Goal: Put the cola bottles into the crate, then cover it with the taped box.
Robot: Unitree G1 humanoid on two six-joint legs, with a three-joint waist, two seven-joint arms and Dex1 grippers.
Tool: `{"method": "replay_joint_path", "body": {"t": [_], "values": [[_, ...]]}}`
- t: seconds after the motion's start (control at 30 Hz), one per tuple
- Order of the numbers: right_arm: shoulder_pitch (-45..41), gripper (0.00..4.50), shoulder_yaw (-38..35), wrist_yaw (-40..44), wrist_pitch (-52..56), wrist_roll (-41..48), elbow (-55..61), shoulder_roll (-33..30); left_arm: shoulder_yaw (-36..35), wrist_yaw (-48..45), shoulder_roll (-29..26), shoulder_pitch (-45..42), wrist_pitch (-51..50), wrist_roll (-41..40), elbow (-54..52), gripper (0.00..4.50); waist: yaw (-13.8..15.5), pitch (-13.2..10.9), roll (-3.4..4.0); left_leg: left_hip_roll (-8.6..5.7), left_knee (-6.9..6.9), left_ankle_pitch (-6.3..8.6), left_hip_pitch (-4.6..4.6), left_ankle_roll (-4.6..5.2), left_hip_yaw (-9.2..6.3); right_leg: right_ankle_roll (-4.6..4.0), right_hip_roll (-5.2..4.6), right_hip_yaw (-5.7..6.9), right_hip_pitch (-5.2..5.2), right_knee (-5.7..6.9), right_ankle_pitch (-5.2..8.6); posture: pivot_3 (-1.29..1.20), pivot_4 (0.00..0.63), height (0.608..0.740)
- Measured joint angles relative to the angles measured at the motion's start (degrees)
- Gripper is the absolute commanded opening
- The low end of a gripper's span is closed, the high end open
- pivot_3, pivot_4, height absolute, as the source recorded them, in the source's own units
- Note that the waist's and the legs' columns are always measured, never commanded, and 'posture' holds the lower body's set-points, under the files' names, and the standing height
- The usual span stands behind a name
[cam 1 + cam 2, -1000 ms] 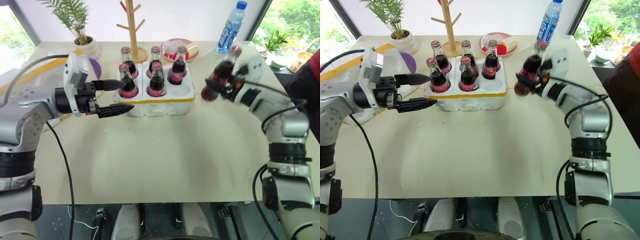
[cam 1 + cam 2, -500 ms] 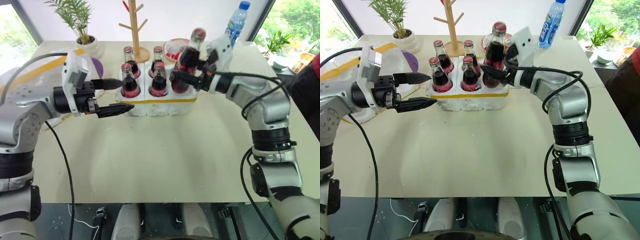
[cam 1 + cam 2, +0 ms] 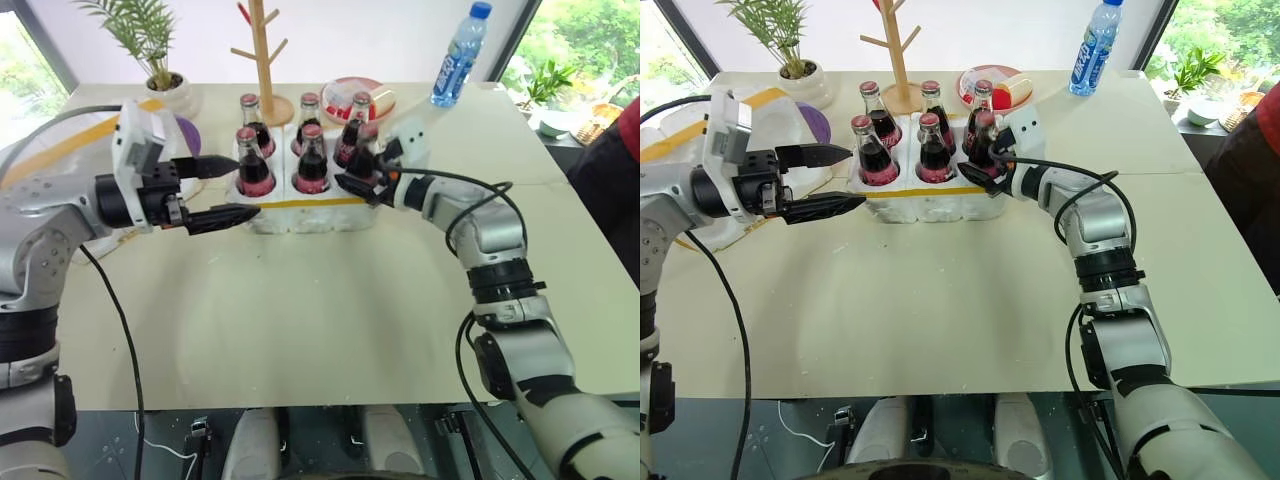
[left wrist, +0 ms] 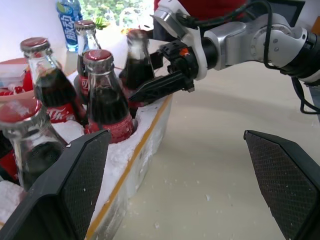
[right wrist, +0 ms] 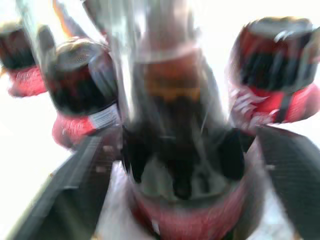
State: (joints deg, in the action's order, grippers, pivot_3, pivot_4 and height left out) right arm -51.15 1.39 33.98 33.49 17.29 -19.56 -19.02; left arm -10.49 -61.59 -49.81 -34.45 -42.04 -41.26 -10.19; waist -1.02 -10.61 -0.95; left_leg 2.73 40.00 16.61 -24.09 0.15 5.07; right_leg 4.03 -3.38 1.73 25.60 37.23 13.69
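pincer, right [image 3: 362,176]: at the crate's near right well, fingers now spread either side of the sixth bottle [image 3: 364,152]; a second ago it carried that bottle clamped and tilted off to the crate's right, half a second ago above the crate. whether a finger touches the glass cannot be told; it reads as let go.

pincer, left [image 3: 228,190]: wide open, holding nothing, level at the crate's left end, one finger beside the near left bottle [image 3: 254,160]; unmoved over the second.

crate [image 3: 318,208]: white foam, yellow band, far middle of the surface [image 3: 320,310]. five bottles stood in it before; six now, all upright as far as can be seen.

box [image 3: 670,140]: judged to be the yellow-taped white shape at the far left edge, mostly behind the left arm; not yet on the crate.

other items: water bottle [image 3: 455,55], wooden rack [image 3: 262,60], potted plant [image 3: 160,60], plate [image 3: 352,92] behind the crate.

status, as judgement: loading looks complete. right pincer needs to back off without tipping the bottle; covering with the box remains.
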Motion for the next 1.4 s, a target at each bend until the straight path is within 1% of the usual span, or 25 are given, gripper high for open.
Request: {"method": "replay_joint_path", "body": {"t": [0.1, 0.23, 0.33, 0.37, 0.47, 0.53, 0.57, 0.63, 0.67, 0.7, 0.77, 0.83, 0.87, 0.93, 0.97, 1.0, 1.07, 1.13, 1.17, 1.23, 1.4], "values": [[0.1, 4.47, 0.0, 1.4, 3.1, 1.2, 2.7, -0.5, -1.7, 0.6, -1.0, 0.3, -1.0, -1.1, -0.8, 4.50, 0.0, 0.0, 0.01, 0.02, -0.01, 0.00, 0.00, 0.00, -0.01, 0.00, 0.00, 0.00, 0.00, -0.01, 0.00, 0.00, 0.150, 0.740], [0.9, 4.47, -0.1, 5.7, 9.2, 4.5, 12.3, -5.8, -5.6, 1.1, -3.7, 2.7, -2.9, -3.3, -1.8, 4.50, 0.1, 0.0, 0.03, 0.06, -0.03, 0.00, -0.08, 0.01, -0.03, 0.00, -0.01, 0.00, 0.06, -0.04, 0.00, 0.00, 0.150, 0.740], [0.9, 4.47, -1.0, 8.4, 14.4, 7.4, 19.7, -11.4, -12.4, 0.9, -8.7, 5.6, -6.3, -5.8, -2.3, 4.50, 0.1, 0.0, 0.01, 0.06, -0.03, 0.02, -0.11, 0.04, -0.03, 0.00, -0.03, 0.01, 0.08, -0.07, 0.01, 0.00, 0.150, 0.740], [0.9, 4.47, -1.3, 9.6, 16.1, 8.3, 21.5, -14.2, -15.7, 0.1, -11.5, 7.9, -7.4, -6.4, -2.7, 4.50, 0.0, 0.0, 0.02, 0.06, -0.03, 0.03, -0.10, 0.05, 0.00, -0.01, -0.04, 0.01, 0.09, -0.07, 0.01, 0.00, 0.150, 0.740], [1.0, 4.47, -2.8, 11.5, 17.4, 8.8, 22.6, -18.9, -22.1, -2.4, -16.1, 12.4, -8.0, -6.0, -2.6, 4.50, 0.1, 0.0, 0.02, 0.01, -0.05, 0.04, -0.01, 0.07, 0.03, -0.02, -0.06, 0.02, 0.05, -0.07, 0.02, 0.00, 0.150, 0.740], [0.9, 4.47, -3.6, 13.1, 18.7, 10.3, 23.0, -21.1, -26.4, -5.8, -19.9, 18.5, -7.1, -3.2, -0.4, 4.50, 0.0, 0.0, 0.04, 0.02, -0.09, 0.04, 0.06, 0.06, 0.11, -0.03, -0.06, 0.01, 0.05, -0.04, 0.03, 0.00, 0.150, 0.740], [0.8, 4.47, -4.4, 13.7, 19.3, 11.2, 23.0, -21.8, -28.0, -7.3, -21.0, 20.8, -6.3, -1.3, 1.3, 4.50, 0.1, 0.0, 0.04, 0.02, -0.09, 0.03, 0.08, 0.05, 0.13, -0.04, -0.05, 0.01, 0.05, -0.03, 0.03, 0.00, 0.150, 0.740], [0.1, 4.47, -6.4, 15.4, 21.3, 14.2, 23.6, -22.7, -31.4, -12.6, -24.1, 28.8, -1.7, 5.1, 6.4, 4.50, -0.1, 0.0, 0.06, 0.06, -0.16, 0.03, 0.11, 0.05, 0.26, -0.10, -0.06, 0.00, 0.11, -0.04, 0.06, 0.00, 0.150, 0.740], [-0.4, 4.47, -7.2, 15.9, 21.9, 15.5, 24.1, -22.7, -31.9, -14.7, -25.8, 31.5, 0.9, 8.0, 9.7, 4.50, -0.2, 0.0, 0.06, 0.07, -0.17, 0.03, 0.10, 0.05, 0.29, -0.13, -0.05, -0.01, 0.15, -0.02, 0.07, 0.00, 0.150, 0.740], [-1.6, 4.47, -8.5, 16.9, 23.2, 18.4, 24.8, -22.4, -32.0, -17.5, -28.9, 35.0, 7.2, 13.3, 17.3, 4.50, -0.3, 0.0, 0.06, 0.09, -0.26, 0.02, 0.11, 0.02, 0.45, -0.20, -0.03, -0.01, 0.26, 0.01, 0.10, 0.00, 0.150, 0.740], [-3.2, 4.47, -10.8, 18.1, 24.6, 22.9, 26.9, -21.9, -31.6, -19.6, -32.0, 35.9, 15.1, 19.4, 29.5, 4.50, -0.1, 0.0, 0.04, 0.10, -0.47, 0.00, 0.15, -0.02, 0.60, -0.26, -0.05, -0.01, 0.32, 0.00, 0.12, 0.00, 0.150, 0.740], [-4.9, 4.47, -12.2, 18.8, 25.8, 27.0, 28.0, -20.6, -26.3, -20.6, -35.4, 31.0, 22.7, 22.4, 41.0, 4.50, 0.3, 0.0, -0.04, 0.11, -0.58, -0.01, 0.17, -0.04, 0.66, -0.30, -0.06, 0.00, 0.37, 0.00, 0.14, 0.00, 0.150, 0.740], [-5.4, 4.47, -12.2, 18.9, 26.1, 28.4, 28.7, -20.0, -23.6, -20.7, -36.8, 28.4, 25.7, 23.5, 44.7, 4.50, 0.4, 0.1, -0.09, 0.12, -0.62, -0.01, 0.14, -0.04, 0.68, -0.31, -0.10, 0.00, 0.38, -0.04, 0.14, 0.00, 0.150, 0.740], [-5.4, 4.47, -11.5, 19.2, 26.1, 29.1, 29.0, -19.8, -15.7, -20.9, -38.0, 18.9, 31.1, 26.3, 51.5, 4.50, 0.8, 0.1, -0.16, 0.04, -0.63, 0.00, 0.08, -0.04, 0.77, -0.31, -0.23, -0.01, 0.42, -0.07, 0.14, 0.00, 0.150, 0.740], [-5.3, 4.47, -11.1, 19.2, 26.1, 29.1, 29.0, -19.8, -13.0, -21.0, -38.0, 15.6, 32.7, 27.5, 53.4, 4.50, 0.8, 0.1, -0.16, 0.04, -0.63, 0.00, 0.04, -0.04, 0.81, -0.31, -0.29, -0.02, 0.45, -0.07, 0.14, 0.00, 0.150, 0.740], [-5.0, 4.47, -10.8, 19.3, 26.1, 29.1, 29.0, -20.0, -7.7, -21.2, -37.6, 8.6, 35.3, 30.3, 56.9, 4.50, 0.9, 0.1, -0.18, -0.02, -0.62, 0.00, -0.02, -0.03, 0.87, -0.30, -0.30, -0.06, 0.50, -0.08, 0.13, 0.00, 0.150, 0.740], [-4.6, 4.47, -10.3, 19.4, 26.1, 29.1, 29.2, -20.1, -1.3, -20.7, -36.7, -0.8, 38.5, 35.0, 61.4, 4.50, 1.0, 0.2, -0.29, -0.08, -0.58, -0.01, -0.16, -0.03, 0.89, -0.18, -0.25, -0.07, 0.64, -0.06, 0.06, 0.00, 0.150, 0.740], [-3.7, 4.47, -10.3, 19.4, 26.1, 29.4, 29.8, -20.6, 5.7, -19.2, -33.7, -13.4, 41.4, 42.0, 67.7, 4.50, 1.3, 0.2, -0.32, -0.04, -0.50, -0.01, -0.18, -0.02, 0.86, -0.15, -0.13, -0.05, 0.66, 0.00, 0.04, 0.00, 0.150, 0.740], [-3.4, 4.47, -10.2, 19.4, 26.2, 29.9, 30.2, -20.7, 8.8, -18.1, -32.5, -17.3, 42.8, 45.3, 70.5, 4.50, 1.5, 0.2, -0.33, -0.02, -0.50, -0.01, -0.19, -0.02, 0.86, -0.15, -0.12, -0.04, 0.68, 0.01, 0.04, 0.00, 0.150, 0.740], [-2.6, 4.47, -10.5, 19.3, 26.3, 31.0, 31.2, -21.4, 13.9, -16.1, -30.1, -23.1, 45.0, 51.1, 75.8, 4.50, 1.4, 0.2, -0.33, 0.01, -0.48, -0.01, -0.20, -0.02, 0.87, -0.15, -0.11, -0.04, 0.72, 0.05, 0.04, 0.00, 0.150, 0.740], [-0.3, 4.47, -12.2, 18.9, 27.5, 33.6, 33.5, -24.0, 19.5, -13.3, -26.2, -28.6, 46.7, 58.4, 83.1, 4.50, 1.0, 0.2, -0.36, 0.05, -0.32, 0.04, -0.31, 0.07, 0.87, -0.15, -0.15, -0.04, 0.74, 0.04, 0.04, 0.00, 0.150, 0.740]]}}
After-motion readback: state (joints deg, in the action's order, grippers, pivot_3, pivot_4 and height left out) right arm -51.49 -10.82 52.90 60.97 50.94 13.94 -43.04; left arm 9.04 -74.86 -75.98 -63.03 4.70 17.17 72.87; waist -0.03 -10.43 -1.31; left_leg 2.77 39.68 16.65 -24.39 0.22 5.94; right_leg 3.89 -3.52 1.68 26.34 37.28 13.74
